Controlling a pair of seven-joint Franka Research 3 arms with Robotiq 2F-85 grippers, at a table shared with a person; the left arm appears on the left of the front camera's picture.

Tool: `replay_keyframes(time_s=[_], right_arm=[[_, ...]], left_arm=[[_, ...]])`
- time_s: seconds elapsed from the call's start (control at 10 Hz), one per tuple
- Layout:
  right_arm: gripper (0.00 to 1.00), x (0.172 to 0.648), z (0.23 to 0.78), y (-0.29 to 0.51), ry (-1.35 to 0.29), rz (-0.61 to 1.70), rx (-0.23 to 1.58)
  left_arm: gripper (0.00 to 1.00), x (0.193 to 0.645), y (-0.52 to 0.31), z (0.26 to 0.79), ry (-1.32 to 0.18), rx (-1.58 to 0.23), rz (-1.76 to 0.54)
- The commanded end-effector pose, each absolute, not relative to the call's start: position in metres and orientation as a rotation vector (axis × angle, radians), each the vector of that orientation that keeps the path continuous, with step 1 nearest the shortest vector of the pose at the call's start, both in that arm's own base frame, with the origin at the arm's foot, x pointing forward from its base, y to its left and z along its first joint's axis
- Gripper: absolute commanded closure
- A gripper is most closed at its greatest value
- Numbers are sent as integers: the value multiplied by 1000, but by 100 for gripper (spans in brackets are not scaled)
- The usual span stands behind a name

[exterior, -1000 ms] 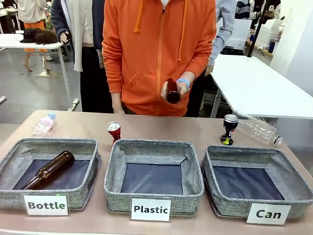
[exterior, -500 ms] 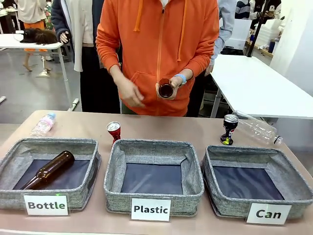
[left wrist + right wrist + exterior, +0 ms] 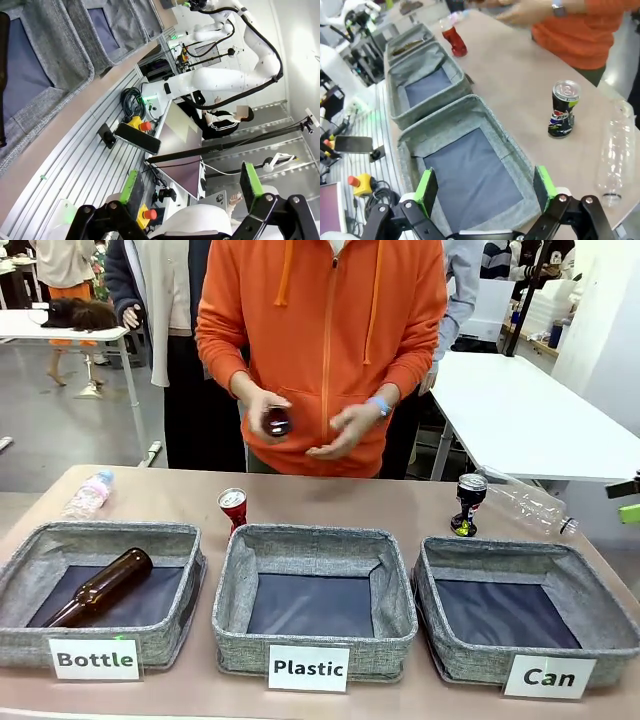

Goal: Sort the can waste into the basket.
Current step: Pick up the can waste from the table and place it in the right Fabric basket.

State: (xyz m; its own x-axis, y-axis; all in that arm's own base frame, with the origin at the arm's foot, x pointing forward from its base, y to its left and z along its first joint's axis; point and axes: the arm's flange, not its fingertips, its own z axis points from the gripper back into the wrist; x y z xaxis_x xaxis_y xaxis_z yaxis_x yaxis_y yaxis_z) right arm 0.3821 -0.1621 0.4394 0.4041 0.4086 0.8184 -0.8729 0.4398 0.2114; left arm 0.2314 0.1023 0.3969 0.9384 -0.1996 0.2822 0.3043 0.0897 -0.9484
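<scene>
The "Can" basket [image 3: 470,658] sits at the right end of a row of three grey fabric bins along the near edge of the counter [image 3: 380,502], and its dark bottom is bare. Neither can is in it. The dark can [image 3: 469,504], crushed, stands upright on the counter just beyond the basket's far wall, near its far left corner. The red can [image 3: 233,508] stands upright well to the left, close against the far wall of the middle bin [image 3: 316,645], labelled "Plastic". That bin lies between the red can and the basket. A clear plastic bottle [image 3: 530,506] lies on its side near the dark can, on its right; in the right wrist view the two are apart. A second plastic bottle [image 3: 88,494] lies at the far left of the counter. A brown glass bottle [image 3: 100,586] lies slanted inside the bin labelled "Bottle" [image 3: 150,640]. Across the counter, a person in an orange hoodie holds another brown bottle [image 3: 277,421] in one hand [image 3: 258,405], with the other hand [image 3: 345,430] open beside it. Both hands are above the far edge. The right end effector [image 3: 485,185] hangs over the basket's near side with its fingers spread wide and nothing between them. In the front view a tip of it shows at the right edge. The left end effector [image 3: 190,183] also has its fingers wide apart and empty, and it points off past the counter's edge.
</scene>
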Motion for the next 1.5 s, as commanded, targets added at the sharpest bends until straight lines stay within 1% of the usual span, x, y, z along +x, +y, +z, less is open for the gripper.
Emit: replay_keyframes(time_s=[0.0,0.2,0.3,0.4,0.5,0.6,0.8,0.9,1.0,1.1,1.3,1.4], right_arm=[[0,412,436,-151,-708,890,695],[0,452,419,-125,-611,901,701],[0,467,411,-118,-582,894,690],[0,480,405,-110,-555,905,664],[0,493,398,-104,-544,909,626],[0,505,389,-96,-526,925,627],[0,524,369,-84,-515,924,604],[0,535,360,-81,-547,922,594],[0,541,350,-76,-549,929,606],[0,546,338,-75,-549,921,604],[0,557,324,-64,-549,920,601],[0,561,320,-61,-557,917,596]], left_arm=[[0,230,103,399,-94,-1447,-379],[0,231,102,397,-88,-1433,-375],[0,216,121,430,-87,-1468,-407],[0,199,147,468,-117,-1523,-422],[0,181,171,497,-155,-1562,-433],[0,161,191,514,-160,-1586,-452],[0,138,204,516,-92,-1590,-475],[0,133,206,515,-54,-1554,-494],[0,117,209,514,-64,-1479,-521],[0,110,207,508,-40,-1443,-532],[0,117,202,501,-13,-1425,-505],[0,125,195,496,-38,-1401,-486]])
